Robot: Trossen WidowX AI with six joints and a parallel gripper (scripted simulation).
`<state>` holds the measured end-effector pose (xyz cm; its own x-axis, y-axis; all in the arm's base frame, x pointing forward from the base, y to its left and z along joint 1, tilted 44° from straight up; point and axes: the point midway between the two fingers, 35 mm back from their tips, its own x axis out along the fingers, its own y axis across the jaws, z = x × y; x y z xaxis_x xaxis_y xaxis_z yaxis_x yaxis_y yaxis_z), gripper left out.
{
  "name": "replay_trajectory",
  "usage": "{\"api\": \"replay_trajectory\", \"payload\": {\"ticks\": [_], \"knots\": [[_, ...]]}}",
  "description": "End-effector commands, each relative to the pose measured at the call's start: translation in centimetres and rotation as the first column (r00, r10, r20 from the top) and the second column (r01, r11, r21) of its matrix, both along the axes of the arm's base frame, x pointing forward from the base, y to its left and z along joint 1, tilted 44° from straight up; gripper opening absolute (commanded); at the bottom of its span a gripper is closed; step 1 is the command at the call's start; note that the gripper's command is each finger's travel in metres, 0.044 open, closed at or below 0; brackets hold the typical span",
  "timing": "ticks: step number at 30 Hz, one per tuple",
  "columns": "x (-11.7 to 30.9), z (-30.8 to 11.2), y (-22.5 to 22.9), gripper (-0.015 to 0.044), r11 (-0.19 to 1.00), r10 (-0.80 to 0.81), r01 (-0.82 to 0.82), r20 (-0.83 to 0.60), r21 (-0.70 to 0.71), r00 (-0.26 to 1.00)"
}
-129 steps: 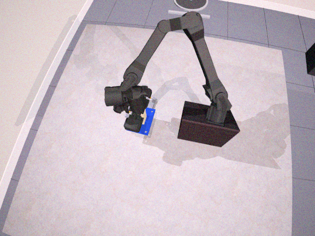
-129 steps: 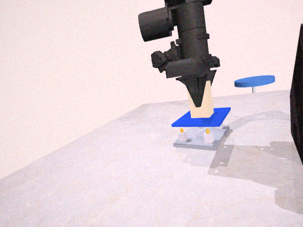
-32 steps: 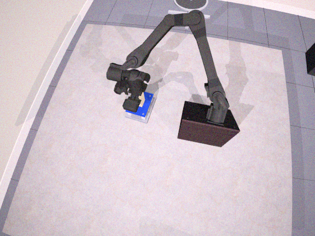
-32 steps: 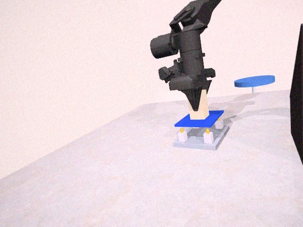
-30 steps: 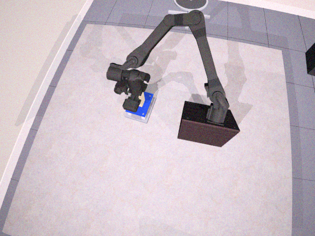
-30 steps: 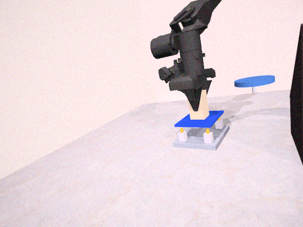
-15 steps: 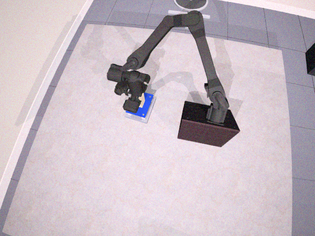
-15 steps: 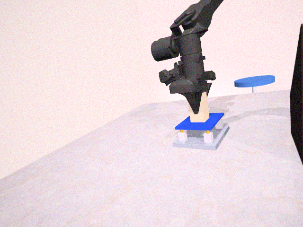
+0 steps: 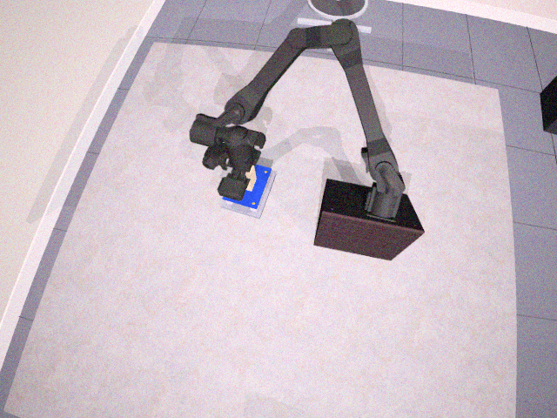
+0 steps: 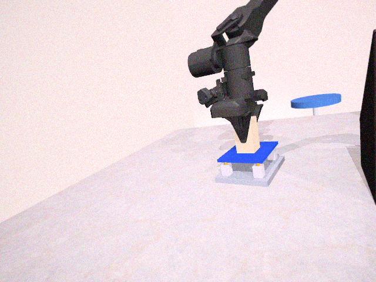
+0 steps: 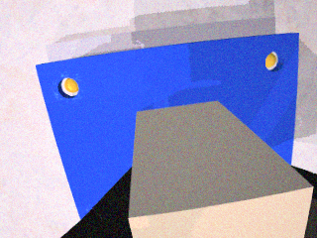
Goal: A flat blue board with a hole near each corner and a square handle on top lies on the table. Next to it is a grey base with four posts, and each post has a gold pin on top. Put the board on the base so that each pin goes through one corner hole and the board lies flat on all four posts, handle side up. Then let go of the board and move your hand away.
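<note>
The blue board (image 9: 259, 192) (image 10: 230, 157) (image 11: 109, 124) is held just above the posts (image 10: 226, 170) of the grey base (image 9: 244, 210) (image 10: 242, 179), handle side up. In the wrist view a gold pin (image 11: 69, 86) fills the left far hole and another gold pin (image 11: 270, 60) fills the right far one. Two more pins (image 9: 255, 203) (image 9: 269, 171) show in the board's corners from above. My gripper (image 9: 238, 184) (image 10: 244, 138) stands straight over the board, shut on its beige square handle (image 9: 251, 178) (image 10: 252, 145) (image 11: 198, 159). The two near holes are hidden by the handle in the wrist view.
The arm's dark mounting box (image 9: 359, 233) (image 10: 369, 121) stands to the right of the base. A blue round disc on a stand (image 10: 315, 100) is behind the table. A black block (image 9: 549, 105) sits at the far right edge.
</note>
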<state>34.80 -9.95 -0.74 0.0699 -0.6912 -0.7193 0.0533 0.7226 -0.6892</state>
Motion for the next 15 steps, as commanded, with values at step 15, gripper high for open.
{"api": "replay_trajectory", "payload": {"ticks": [15], "knots": [[-0.2,2.8,2.8,0.0440,1.000,0.000,0.000,0.000,0.002,1.000]]}}
